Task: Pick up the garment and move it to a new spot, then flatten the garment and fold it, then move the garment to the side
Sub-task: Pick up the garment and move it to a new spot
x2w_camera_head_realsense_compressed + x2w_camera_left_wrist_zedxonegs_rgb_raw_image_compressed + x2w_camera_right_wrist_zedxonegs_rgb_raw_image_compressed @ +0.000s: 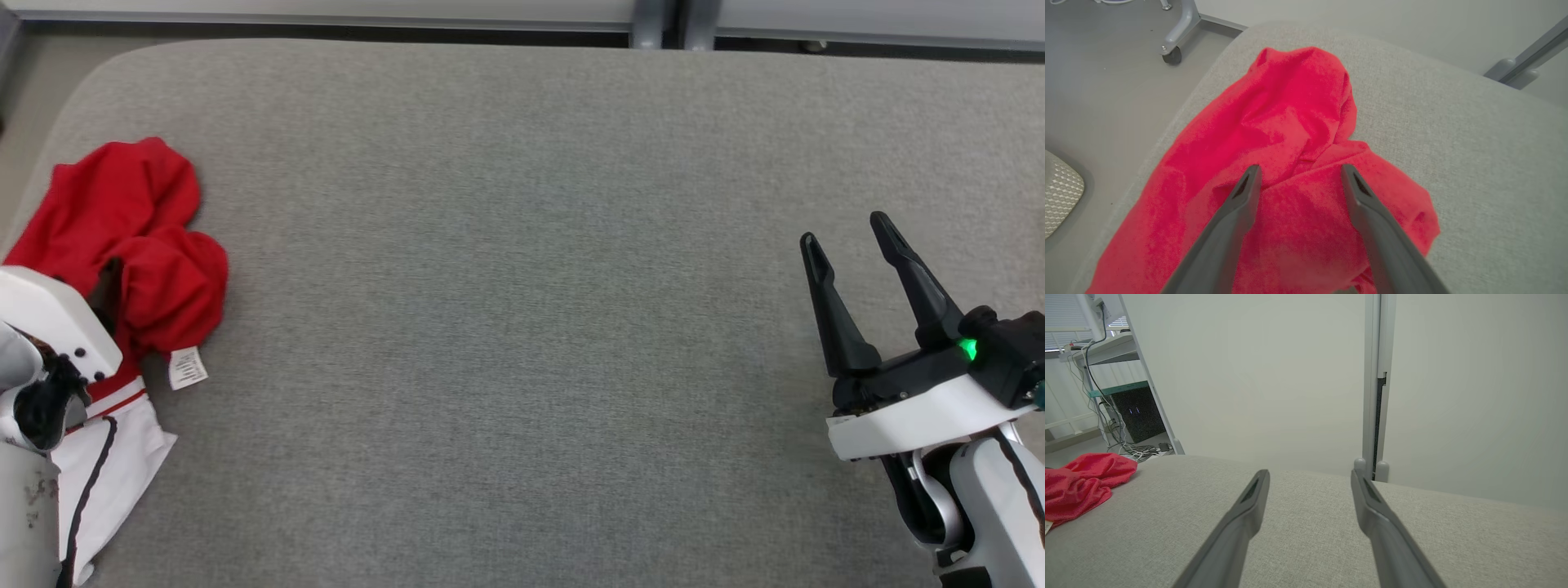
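Found the left claw [1300, 167] nearest, spread wide and empty, tips poised over a ridge of the crumpled red garment [1290, 106] (touching or just clear, could not tell), likely lined up to pinch that fold for the lift. Noted the garment bunched at the left edge of the desk [522, 327], white label [188, 367] turned outward. Saw the right claw [844, 229] well apart at the right, likewise open and holding nothing, probably kept clear until flattening. Judged the bare middle of the desk roomy enough for the new spot. Beyond, grey frame posts [661, 24].
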You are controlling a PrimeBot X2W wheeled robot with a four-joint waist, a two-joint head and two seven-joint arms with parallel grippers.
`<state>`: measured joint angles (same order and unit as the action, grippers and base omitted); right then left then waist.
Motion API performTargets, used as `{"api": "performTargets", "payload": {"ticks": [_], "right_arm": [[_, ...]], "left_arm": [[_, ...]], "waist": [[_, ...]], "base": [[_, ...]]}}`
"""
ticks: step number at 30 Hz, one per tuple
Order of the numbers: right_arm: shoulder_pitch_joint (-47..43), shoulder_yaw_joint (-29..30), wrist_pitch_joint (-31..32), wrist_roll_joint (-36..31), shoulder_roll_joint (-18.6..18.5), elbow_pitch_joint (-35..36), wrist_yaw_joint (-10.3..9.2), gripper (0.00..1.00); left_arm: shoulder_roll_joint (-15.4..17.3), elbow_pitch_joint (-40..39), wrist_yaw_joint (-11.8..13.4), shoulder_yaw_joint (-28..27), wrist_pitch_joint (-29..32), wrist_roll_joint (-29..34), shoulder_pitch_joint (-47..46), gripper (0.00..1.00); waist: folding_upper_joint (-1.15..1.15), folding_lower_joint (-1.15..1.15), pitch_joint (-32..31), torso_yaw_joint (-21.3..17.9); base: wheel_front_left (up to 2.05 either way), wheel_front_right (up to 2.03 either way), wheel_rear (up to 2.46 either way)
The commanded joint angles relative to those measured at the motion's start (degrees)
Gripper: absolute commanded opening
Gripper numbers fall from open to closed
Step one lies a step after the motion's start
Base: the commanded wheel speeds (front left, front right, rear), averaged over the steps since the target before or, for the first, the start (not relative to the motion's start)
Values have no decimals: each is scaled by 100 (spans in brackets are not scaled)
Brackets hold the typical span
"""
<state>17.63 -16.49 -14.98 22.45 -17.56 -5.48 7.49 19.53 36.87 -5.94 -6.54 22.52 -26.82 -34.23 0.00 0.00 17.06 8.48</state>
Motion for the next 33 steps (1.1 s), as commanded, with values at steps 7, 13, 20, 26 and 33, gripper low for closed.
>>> {"api": "performTargets", "payload": {"ticks": [7, 13, 20, 26, 33], "right_arm": [[110, 74, -26, 54, 14, 32, 1, 100], [152, 116, -27, 35, 56, 42, 1, 100], [40, 113, -26, 24, 165, -35, 1, 100], [-117, 87, -26, 58, 359, -146, 1, 100], [-290, 111, -26, 68, 556, -254, 1, 100]], "left_arm": [[-91, 1332, -102, 222, 560, -249, -9, 100], [-23, 1905, -123, 321, 129, -263, -73, 17], [278, 1791, -150, 632, -497, -197, -301, 0], [555, 1224, -155, 1223, -746, -209, -383, 0], [819, 117, -156, 1861, -646, -378, -271, 0]], "waist": [[0, 0, 346, -502], [0, 0, 287, -491], [0, 0, -61, -416], [0, 0, -573, -440], [0, 0, -1097, -667]], "base": [[0, 0, 0], [0, 0, 0], [0, 0, 0], [0, 0, 0], [0, 0, 0]]}}
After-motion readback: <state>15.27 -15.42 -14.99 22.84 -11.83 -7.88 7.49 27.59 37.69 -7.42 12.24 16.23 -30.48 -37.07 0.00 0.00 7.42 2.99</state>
